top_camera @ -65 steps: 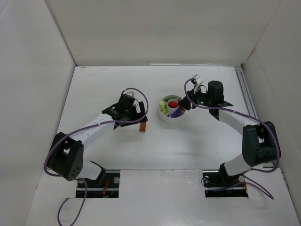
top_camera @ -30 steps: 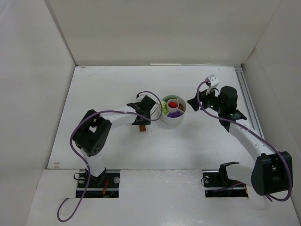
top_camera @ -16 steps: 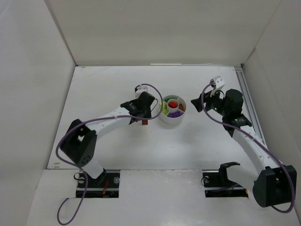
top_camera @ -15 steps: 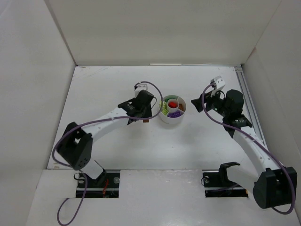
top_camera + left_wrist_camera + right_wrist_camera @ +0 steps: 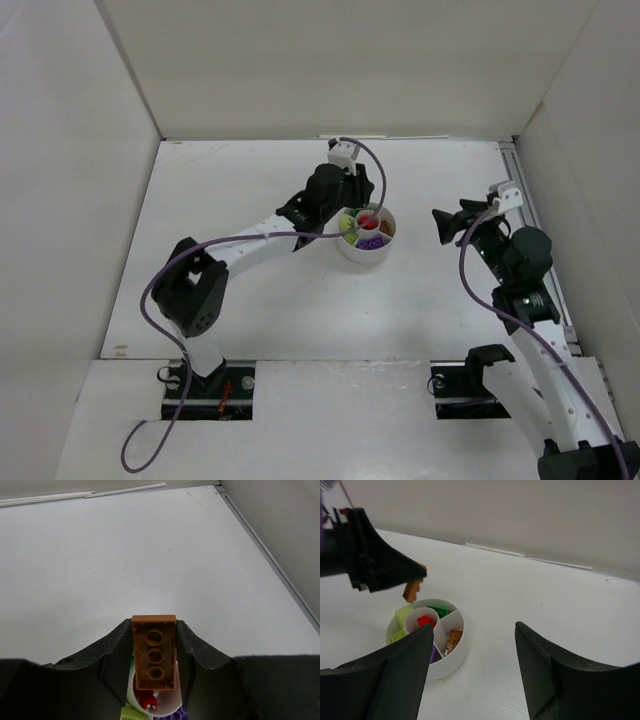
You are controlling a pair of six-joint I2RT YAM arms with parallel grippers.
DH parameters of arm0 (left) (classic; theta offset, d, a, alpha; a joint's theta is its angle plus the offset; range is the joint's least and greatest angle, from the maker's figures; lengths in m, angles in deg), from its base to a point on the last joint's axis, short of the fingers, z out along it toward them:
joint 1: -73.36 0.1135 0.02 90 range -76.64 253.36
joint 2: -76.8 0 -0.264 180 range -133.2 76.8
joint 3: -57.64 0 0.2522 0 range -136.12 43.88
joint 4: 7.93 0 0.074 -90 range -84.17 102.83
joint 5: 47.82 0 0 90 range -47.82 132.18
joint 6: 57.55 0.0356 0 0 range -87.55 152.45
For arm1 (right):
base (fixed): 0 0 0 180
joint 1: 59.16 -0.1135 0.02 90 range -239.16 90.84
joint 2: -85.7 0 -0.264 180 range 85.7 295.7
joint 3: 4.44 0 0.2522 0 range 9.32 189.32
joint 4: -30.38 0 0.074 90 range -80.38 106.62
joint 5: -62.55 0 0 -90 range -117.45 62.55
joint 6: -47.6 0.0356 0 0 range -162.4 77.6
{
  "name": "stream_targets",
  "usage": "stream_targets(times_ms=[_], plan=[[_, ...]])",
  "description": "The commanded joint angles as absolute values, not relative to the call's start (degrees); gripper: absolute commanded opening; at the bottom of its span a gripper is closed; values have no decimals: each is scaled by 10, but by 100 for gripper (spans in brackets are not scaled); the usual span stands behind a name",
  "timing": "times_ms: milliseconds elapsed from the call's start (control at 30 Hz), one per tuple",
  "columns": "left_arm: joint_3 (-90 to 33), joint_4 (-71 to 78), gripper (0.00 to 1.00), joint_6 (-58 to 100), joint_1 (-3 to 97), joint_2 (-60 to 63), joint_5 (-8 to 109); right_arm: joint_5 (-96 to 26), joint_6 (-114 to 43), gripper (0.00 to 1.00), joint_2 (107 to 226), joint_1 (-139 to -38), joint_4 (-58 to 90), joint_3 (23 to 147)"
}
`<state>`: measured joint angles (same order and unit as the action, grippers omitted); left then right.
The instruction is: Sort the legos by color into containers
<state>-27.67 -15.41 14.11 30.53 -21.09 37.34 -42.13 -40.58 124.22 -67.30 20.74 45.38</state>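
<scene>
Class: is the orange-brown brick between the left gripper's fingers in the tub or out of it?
Out. The left gripper clamps the orange-brown brick in the air over the tub, above its rim.

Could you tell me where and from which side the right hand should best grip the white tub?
Probably the low outer wall of the white tub nearest the right hand, from above, one finger outside and one inside a compartment: the wall is thin and upright, and the left hand holds an orange-brown brick over the opposite side.
</scene>
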Motion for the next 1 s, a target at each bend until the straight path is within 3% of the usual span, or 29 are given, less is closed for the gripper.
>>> stream_targets(times_ms=[0,367,700,967], plan=[[-339,-229,18,177,280,-245,388,-369,-386,71,1202,-665,215,440],[-412,-264,18,169,256,-352,386,-362,-386,71,1205,-665,215,433],[-387,-270,19,169,250,-372,364,-368,-392,71,1221,-665,215,433],[-350,-298,28,175,238,-360,338,-373,-392,71,1226,-665,215,433]])
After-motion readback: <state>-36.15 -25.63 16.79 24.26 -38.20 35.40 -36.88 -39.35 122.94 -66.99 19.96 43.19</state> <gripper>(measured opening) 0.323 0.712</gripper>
